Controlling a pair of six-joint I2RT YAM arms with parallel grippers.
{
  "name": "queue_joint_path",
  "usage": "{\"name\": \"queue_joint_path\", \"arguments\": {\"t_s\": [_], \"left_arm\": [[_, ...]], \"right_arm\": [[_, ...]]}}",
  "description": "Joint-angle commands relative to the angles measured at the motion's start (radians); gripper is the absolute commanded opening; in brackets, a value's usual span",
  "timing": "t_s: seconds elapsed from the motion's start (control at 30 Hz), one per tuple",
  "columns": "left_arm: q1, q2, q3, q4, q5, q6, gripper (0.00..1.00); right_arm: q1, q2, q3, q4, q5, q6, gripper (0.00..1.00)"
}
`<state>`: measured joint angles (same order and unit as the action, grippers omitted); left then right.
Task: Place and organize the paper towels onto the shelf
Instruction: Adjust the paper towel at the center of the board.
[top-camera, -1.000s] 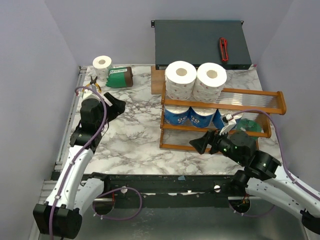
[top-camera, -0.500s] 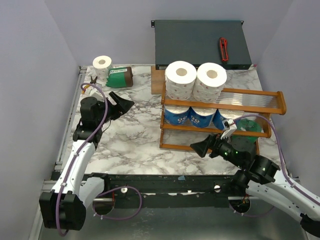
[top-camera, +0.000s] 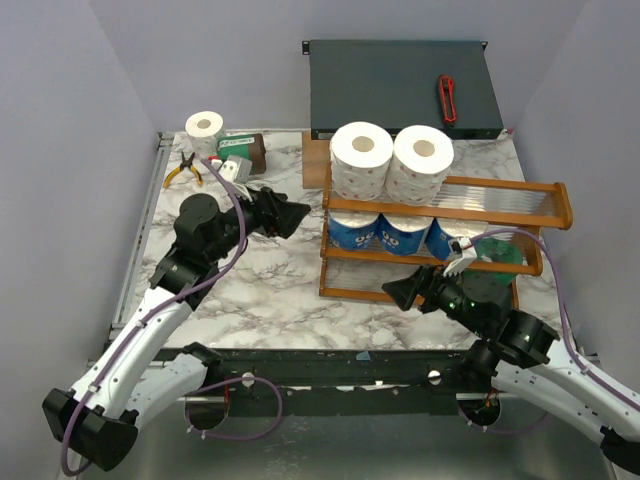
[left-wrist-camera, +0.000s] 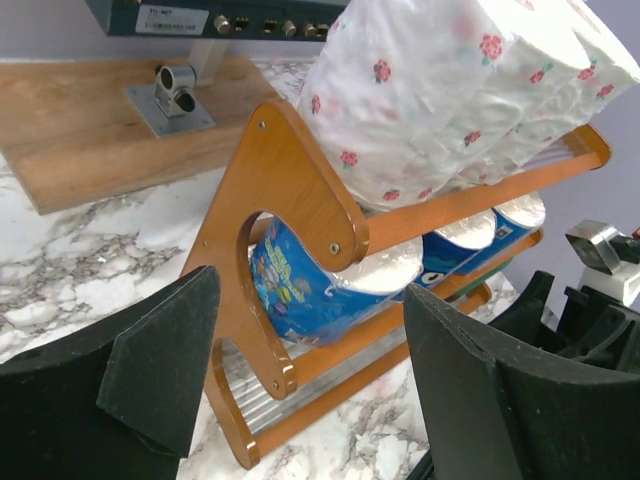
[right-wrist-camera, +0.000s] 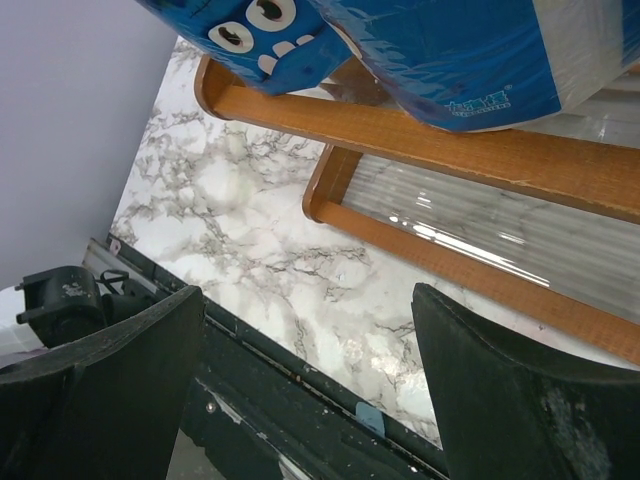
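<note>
Left gripper and right gripper stood spread and empty near the shelf; I judged the loose white roll best grasped squarely across its sides.

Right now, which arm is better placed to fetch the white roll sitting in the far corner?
Left, I'd say. The left arm is on the same side as the white roll, jaws open and empty; the right arm sits across the table, in front of the shelf.
</note>
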<state>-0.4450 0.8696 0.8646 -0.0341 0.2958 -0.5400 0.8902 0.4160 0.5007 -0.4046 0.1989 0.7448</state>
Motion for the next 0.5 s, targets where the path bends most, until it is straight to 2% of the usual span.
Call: {"name": "queue_joint_path", "arguments": {"t_s": [0.0, 0.27, 0.47], "left_arm": [[-0.052, 0.036, 0.064, -0.048, -0.131, 0.081, 0.77], [-0.181, 0.144, 0.146, -0.075, -0.226, 0.119, 0.77], [-0.207, 0.166, 0.160, -0.096, -0.333, 0.132, 0.78]], "right_arm": [[0.002, 0.004, 0.018, 0.000, 0.013, 0.010, 0.88], [0.002, 0.018, 0.016, 0.012, 0.011, 0.007, 0.88], [0.002, 0.018, 0.020, 0.015, 0.016, 0.002, 0.88]]}}
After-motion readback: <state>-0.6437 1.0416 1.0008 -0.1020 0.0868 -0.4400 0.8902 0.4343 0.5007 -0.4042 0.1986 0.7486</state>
